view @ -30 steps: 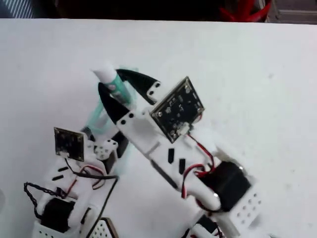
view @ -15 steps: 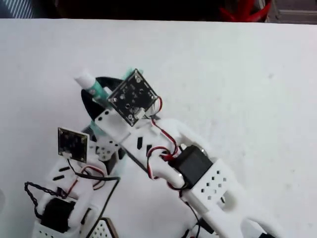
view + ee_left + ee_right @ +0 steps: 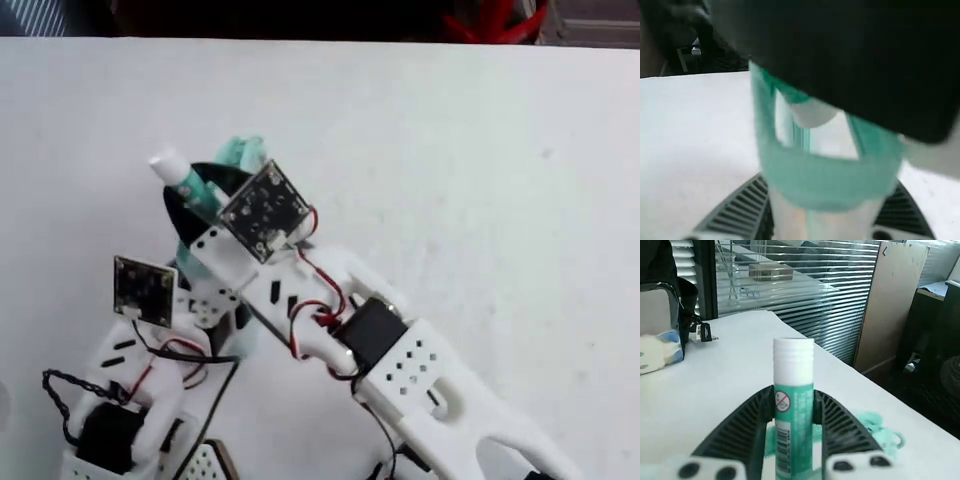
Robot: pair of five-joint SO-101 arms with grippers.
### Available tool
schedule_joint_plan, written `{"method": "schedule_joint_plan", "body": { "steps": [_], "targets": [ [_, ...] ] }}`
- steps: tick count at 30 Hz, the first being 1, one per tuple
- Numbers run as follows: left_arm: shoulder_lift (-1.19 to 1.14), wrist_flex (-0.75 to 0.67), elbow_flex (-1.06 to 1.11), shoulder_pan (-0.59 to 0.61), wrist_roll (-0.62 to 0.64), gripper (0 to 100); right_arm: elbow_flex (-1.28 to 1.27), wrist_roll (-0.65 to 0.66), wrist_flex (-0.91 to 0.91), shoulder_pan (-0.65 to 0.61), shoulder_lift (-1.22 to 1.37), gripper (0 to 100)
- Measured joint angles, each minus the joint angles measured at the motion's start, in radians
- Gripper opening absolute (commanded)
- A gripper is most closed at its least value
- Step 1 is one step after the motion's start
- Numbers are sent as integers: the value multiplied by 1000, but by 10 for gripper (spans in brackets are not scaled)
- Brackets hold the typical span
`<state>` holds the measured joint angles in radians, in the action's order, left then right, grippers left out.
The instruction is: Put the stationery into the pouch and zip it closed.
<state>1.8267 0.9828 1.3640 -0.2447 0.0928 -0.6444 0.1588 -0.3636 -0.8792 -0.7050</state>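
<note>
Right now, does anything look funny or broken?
Nothing looks spilled or broken. The only odd bit: the teal pouch stands bunched up in the left gripper instead of lying flat, while the right gripper pinches the glue stick just over it.

Glue stick (image 3: 793,405) label, right wrist view: I make out small round sign (image 3: 782,400), red circle with slash through it. Below it, barcode (image 3: 783,452), digits unreadable. Beside it, rows of fine white print, too small for me to read. Tag (image 3: 703,333) hanging off dark bag (image 3: 660,305): markings illegible. No readable text elsewhere.
</note>
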Motion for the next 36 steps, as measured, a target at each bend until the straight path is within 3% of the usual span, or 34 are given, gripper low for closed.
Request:
{"method": "schedule_joint_plan", "body": {
  "steps": [5,11,20,27,36],
  "targets": [
    [0,0,0,44,0,263,-14,0,-121,0,-81,33],
    [0,0,0,49,0,262,-15,0,-236,26,-178,241],
    [0,0,0,60,0,261,-12,2,-327,61,-252,244],
    [0,0,0,60,0,260,94,2,-457,249,-233,244],
    [0,0,-2,83,0,260,98,2,-562,535,63,244]
  ]
}}
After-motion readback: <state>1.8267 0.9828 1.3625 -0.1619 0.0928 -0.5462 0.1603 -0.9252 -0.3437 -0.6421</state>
